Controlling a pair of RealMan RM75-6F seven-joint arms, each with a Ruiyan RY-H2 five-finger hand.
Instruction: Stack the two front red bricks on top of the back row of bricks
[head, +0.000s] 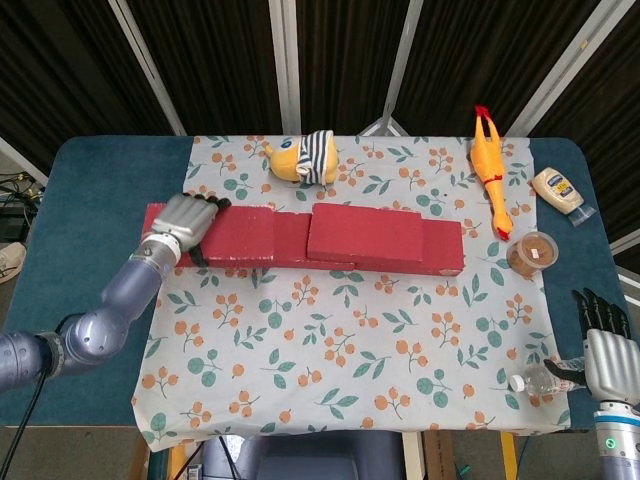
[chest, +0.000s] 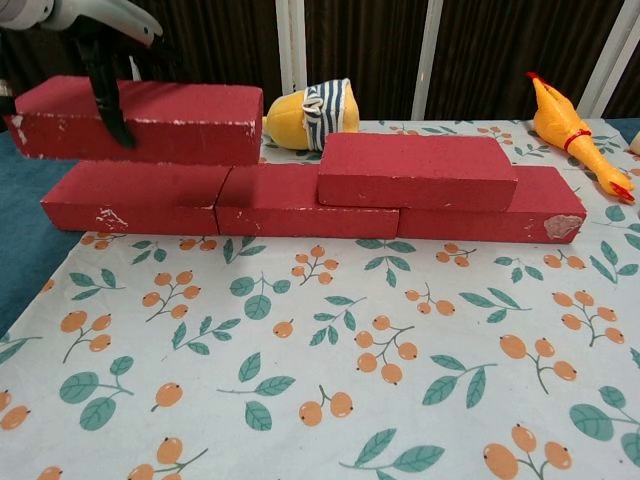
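Note:
My left hand (head: 185, 225) grips a red brick (head: 242, 234) by its left end. In the chest view this held brick (chest: 140, 108) hangs level over the left part of the back row (chest: 135, 200), with the left hand (chest: 85, 25) at the top left corner. I cannot tell whether it touches the row below. A second red brick (head: 365, 235) lies stacked on the right half of the row (chest: 415, 170). My right hand (head: 605, 358) stays at the near right table edge, fingers straight and holding nothing.
A yellow toy with a striped cap (head: 300, 158) sits behind the row. A rubber chicken (head: 490, 165), a mayonnaise bottle (head: 558, 190) and a cup of brown stuff (head: 532, 252) stand at the right. A small plastic bottle (head: 538, 380) lies beside my right hand.

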